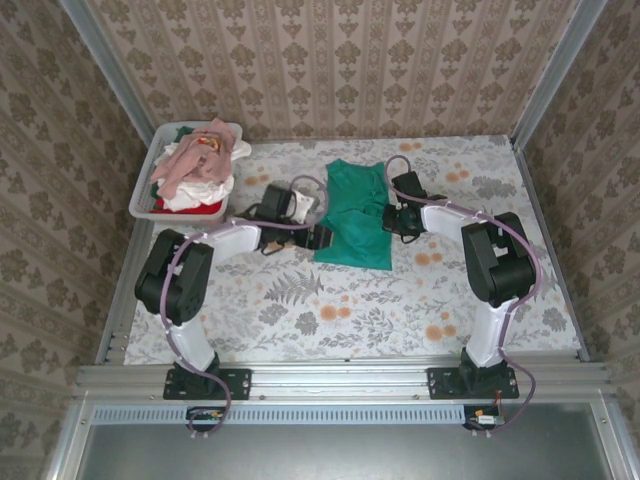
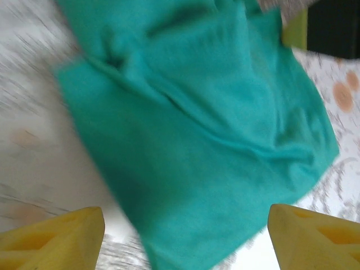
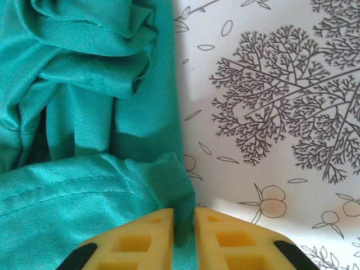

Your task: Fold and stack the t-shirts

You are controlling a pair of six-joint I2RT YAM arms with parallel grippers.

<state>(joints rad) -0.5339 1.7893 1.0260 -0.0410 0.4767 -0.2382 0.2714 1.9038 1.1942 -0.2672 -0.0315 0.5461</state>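
A teal-green t-shirt (image 1: 355,213) lies partly folded in the middle of the table, between the two arms. My right gripper (image 1: 394,217) is at the shirt's right edge, and in the right wrist view my right gripper (image 3: 183,230) is shut on a hemmed corner of the teal-green t-shirt (image 3: 101,112). My left gripper (image 1: 318,236) hovers at the shirt's left edge; in the blurred left wrist view my left gripper (image 2: 185,239) stands open, its yellow fingertips (image 2: 56,239) wide apart over the teal-green t-shirt (image 2: 202,140). More t-shirts (image 1: 198,170), pink, white and red, are heaped at the back left.
The heap sits in a white plastic tub (image 1: 140,200) at the back left corner. The table (image 1: 340,320) has a floral cover. Patterned walls and metal rails close it in on three sides.
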